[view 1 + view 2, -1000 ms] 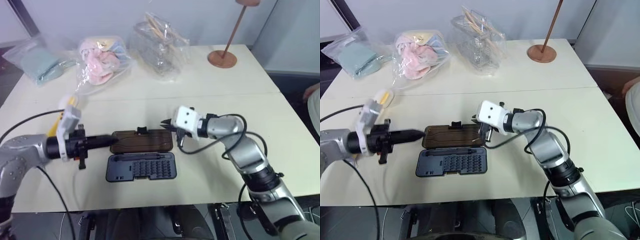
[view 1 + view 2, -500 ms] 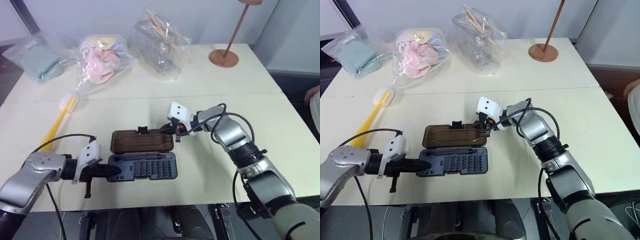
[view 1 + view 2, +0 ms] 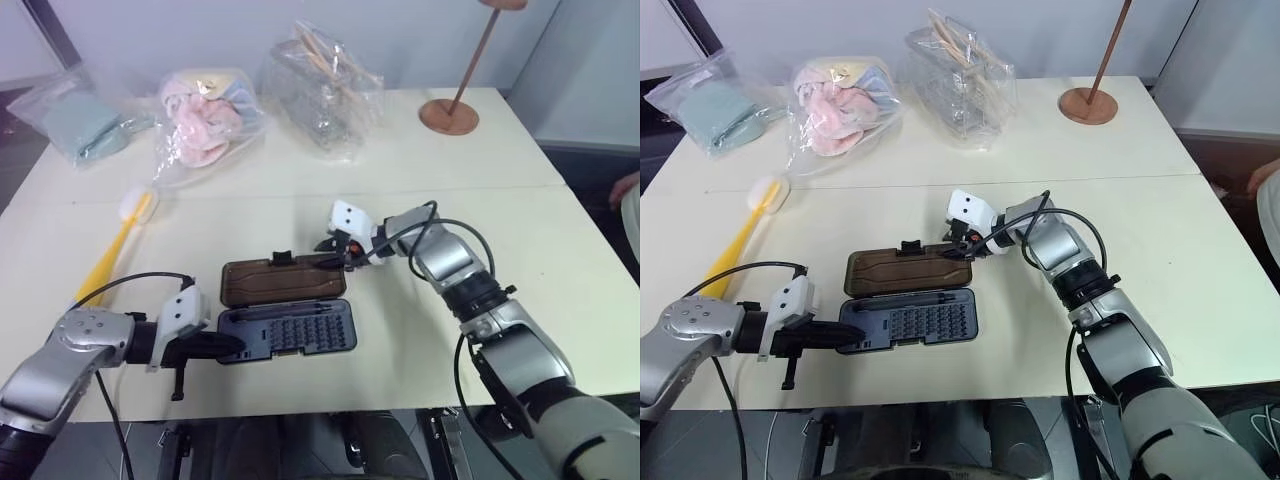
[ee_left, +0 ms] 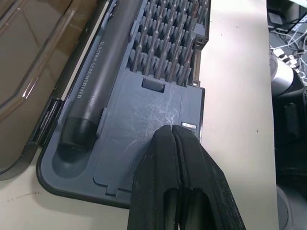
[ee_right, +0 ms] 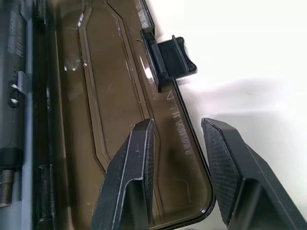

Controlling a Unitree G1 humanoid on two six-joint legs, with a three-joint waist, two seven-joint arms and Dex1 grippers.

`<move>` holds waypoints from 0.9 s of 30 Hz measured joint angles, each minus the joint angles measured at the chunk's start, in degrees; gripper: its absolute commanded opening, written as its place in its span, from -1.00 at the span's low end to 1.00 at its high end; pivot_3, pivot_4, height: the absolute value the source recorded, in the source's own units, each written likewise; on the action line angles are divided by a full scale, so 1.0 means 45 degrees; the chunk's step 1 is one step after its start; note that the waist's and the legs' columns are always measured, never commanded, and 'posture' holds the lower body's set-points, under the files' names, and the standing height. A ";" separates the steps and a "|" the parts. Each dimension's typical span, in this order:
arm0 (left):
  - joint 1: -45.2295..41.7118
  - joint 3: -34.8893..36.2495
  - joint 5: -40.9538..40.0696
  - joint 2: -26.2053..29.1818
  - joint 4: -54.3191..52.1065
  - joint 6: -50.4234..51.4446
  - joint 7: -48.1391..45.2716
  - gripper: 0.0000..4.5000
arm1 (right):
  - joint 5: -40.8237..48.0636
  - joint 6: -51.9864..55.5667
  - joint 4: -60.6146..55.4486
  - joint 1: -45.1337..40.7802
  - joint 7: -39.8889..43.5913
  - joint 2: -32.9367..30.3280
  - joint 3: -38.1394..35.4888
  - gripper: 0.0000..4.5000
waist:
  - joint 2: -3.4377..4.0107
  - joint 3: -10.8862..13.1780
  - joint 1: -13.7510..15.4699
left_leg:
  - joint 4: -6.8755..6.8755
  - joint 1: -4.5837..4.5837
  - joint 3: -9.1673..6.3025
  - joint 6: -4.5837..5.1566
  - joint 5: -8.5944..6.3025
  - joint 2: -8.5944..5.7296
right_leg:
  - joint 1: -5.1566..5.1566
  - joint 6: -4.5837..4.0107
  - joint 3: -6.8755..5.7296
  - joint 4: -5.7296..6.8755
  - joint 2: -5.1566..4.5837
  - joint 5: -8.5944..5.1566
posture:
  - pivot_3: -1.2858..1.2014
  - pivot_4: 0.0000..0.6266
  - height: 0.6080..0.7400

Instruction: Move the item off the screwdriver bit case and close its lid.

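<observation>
The left arm's fingers (image 3: 232, 346), clenched together, press on the near-left corner of the screwdriver bit case (image 3: 290, 328), having dropped there from beside the lid (image 3: 284, 281) earlier; the brush (image 3: 118, 243) lies on the table (image 3: 480, 160), well beyond them. In the left wrist view the clenched tips touch the tray's scratched flat. In the right wrist view the right arm's fingers (image 5: 180, 143), now parted, straddle the lid's outer edge near its latch tab (image 5: 175, 56).
</observation>
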 measured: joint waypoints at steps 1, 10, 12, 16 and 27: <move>0.0000 -0.0004 0.0000 -0.0012 -0.0001 0.0002 0.0005 -1.00 | -0.0020 -0.0054 0.0002 -0.0149 0.0047 -0.0018 -0.0009 -0.29 | 0.0001 -0.0001 -0.0003 | 0.0000 0.0002 -0.0001 0.0000 0.0000 0.0000 | 0.0000 0.0000 0.0000 0.0000 0.0002 0.0000 | 0.03 -0.52 0.95; -0.0101 -0.0122 0.0002 -0.0098 -0.0016 0.0057 0.0089 -1.00 | -0.1109 -0.1871 0.2266 -0.0427 0.0232 0.0446 0.0676 -0.29 | 0.0005 -0.0005 0.0002 | 0.0000 0.0010 0.0001 0.0000 0.0000 -0.0002 | 0.0012 0.0000 -0.0002 0.0000 -0.0001 0.0000 | 0.03 -0.52 0.95; -0.0112 -0.0132 0.0002 -0.0099 -0.0016 0.0066 0.0130 -1.00 | -0.1291 -0.2340 0.2713 -0.0596 0.0229 0.0537 0.0692 -0.29 | 0.0004 -0.0006 0.0000 | 0.0000 0.0014 -0.0001 0.0000 0.0000 -0.0001 | 0.0015 0.0000 -0.0003 0.0001 0.0000 0.0000 | 0.03 -0.52 0.95; -0.0121 -0.0134 0.0005 -0.0099 -0.0015 0.0089 0.0220 -1.00 | -0.1456 -0.3074 0.3509 -0.0827 0.0168 0.0840 0.0637 -0.69 | 0.0004 -0.0009 -0.0022 | 0.0000 0.0037 -0.0003 0.0000 0.0000 0.0001 | 0.0035 -0.0002 -0.0003 0.0002 0.0003 0.0000 | 0.03 -0.52 0.95; -0.0092 -0.0132 0.0065 -0.0097 -0.0024 0.0070 0.0291 -1.00 | -0.1760 -0.3537 0.2872 -0.0372 0.0490 0.0601 0.0488 -0.97 | 0.0009 -0.0019 -0.0010 | -0.0005 0.0069 -0.0010 0.0000 0.0000 0.0003 | 0.0066 -0.0005 -0.0005 0.0003 0.0005 -0.0001 | 0.03 -0.52 0.95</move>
